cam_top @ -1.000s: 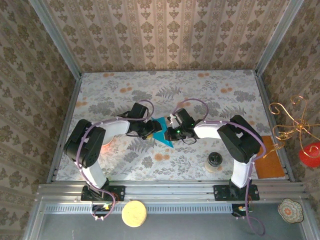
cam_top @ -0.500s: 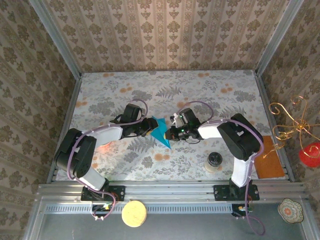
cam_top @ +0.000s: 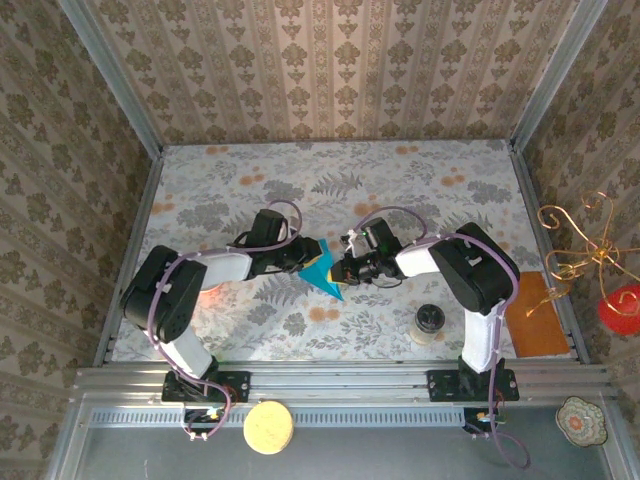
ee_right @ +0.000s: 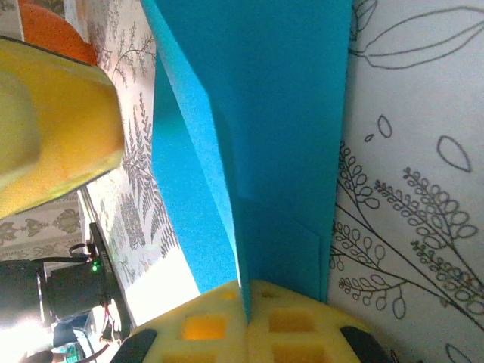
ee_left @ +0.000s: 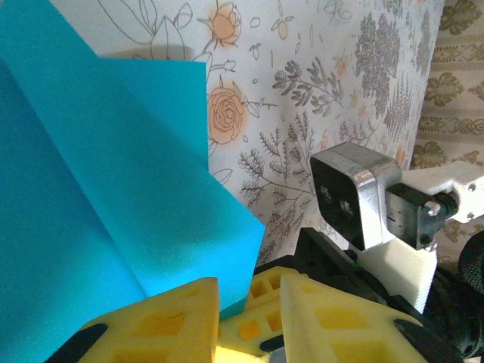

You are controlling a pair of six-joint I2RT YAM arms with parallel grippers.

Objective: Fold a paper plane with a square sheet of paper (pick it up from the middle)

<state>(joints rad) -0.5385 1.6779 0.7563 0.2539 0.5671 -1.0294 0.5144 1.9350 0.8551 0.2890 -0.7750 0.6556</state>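
Note:
The teal-blue sheet of paper [cam_top: 322, 268] lies mid-table, folded into a pointed shape whose tip faces the near edge. In the right wrist view the paper [ee_right: 265, 113] shows layered flaps and a raised crease, and my right gripper [ee_right: 246, 291] is shut on that crease edge. From the top view the right gripper [cam_top: 344, 270] holds the paper's right side. My left gripper [cam_top: 304, 263] is at its left side. In the left wrist view the paper [ee_left: 113, 189] slopes down behind one finger, and the left gripper [ee_left: 249, 302] stands open with a gap.
A small black-and-white round container [cam_top: 430, 322] stands near the right arm's base. An orange-brown flat sheet [cam_top: 535, 315] lies at the table's right edge. The right arm's wrist camera [ee_left: 352, 193] sits close in front of the left gripper. Walls enclose the table.
The left gripper has risen and partly closed at the paper's left side. The right gripper keeps its hold, and the paper has tipped up slightly between the two.

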